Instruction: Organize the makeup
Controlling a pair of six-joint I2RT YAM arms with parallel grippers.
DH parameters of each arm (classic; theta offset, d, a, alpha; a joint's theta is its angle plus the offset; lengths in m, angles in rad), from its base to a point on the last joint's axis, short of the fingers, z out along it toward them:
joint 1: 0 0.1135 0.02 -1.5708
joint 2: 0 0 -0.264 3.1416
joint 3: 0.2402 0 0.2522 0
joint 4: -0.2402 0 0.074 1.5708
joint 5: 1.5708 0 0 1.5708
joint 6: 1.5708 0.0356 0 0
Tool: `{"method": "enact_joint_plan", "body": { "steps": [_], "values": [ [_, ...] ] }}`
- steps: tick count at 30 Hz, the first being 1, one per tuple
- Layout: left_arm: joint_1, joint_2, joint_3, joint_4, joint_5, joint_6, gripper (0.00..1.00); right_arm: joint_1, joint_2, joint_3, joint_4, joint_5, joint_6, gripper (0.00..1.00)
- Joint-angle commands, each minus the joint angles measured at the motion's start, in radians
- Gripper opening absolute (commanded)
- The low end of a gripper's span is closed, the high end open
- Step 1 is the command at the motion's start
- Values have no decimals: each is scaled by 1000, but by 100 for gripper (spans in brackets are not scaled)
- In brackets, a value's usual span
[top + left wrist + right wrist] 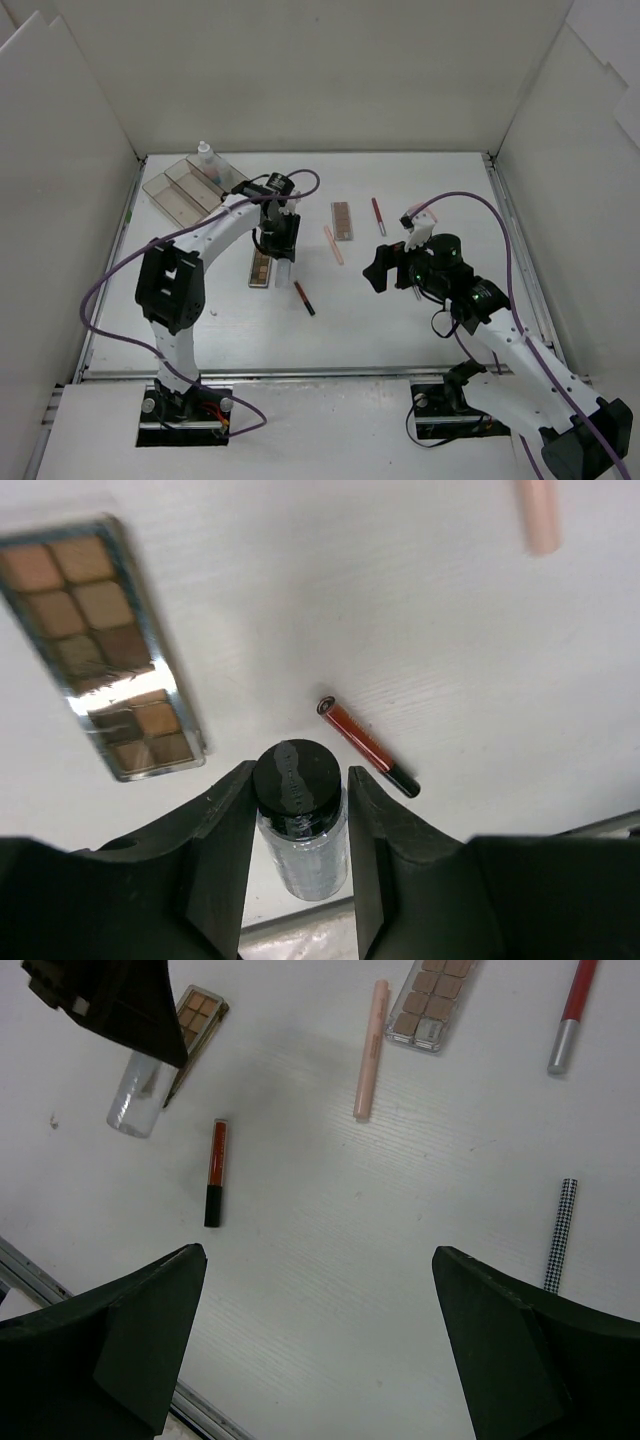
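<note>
My left gripper (283, 247) (299, 780) is shut on a small clear bottle (300, 845) with a black cap, just right of a tan eyeshadow palette (261, 268) (95, 640). A red-and-black tube (304, 297) (366, 745) lies beside it. A second palette (342, 220), a pink pencil (333, 243) and a red pencil (378, 215) lie mid-table. My right gripper (385, 266) (320, 1300) is open and empty above bare table. Its view shows the bottle (135, 1100), the tube (214, 1170), the pink pencil (369, 1050) and a checkered pencil (560, 1235).
A clear compartmented box (190, 190) stands at the back left with a white bottle (205, 153) at its far end. White walls enclose the table on three sides. A metal rail (300, 375) runs along the near edge.
</note>
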Motion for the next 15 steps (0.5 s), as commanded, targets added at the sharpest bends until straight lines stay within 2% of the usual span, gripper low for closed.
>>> {"method": "enact_joint_plan", "body": {
  "steps": [1,5,9,13,14,15],
  "values": [
    [4,-178,107,10,-138,26,0,2,-4,20,58,0,-8,94],
    [39,-243,129,142,-355,54,0,5,0,23,57,0,-7,94],
    [83,-280,120,380,-484,93,0,3,-11,28,57,15,-7,94],
    [116,-292,8,648,-623,143,0,3,-4,34,57,24,-16,94],
    [131,-289,-41,819,-668,149,0,2,9,43,54,23,-21,94],
    [131,-289,-63,820,-668,149,0,2,9,43,54,23,-21,94]
  ]
}}
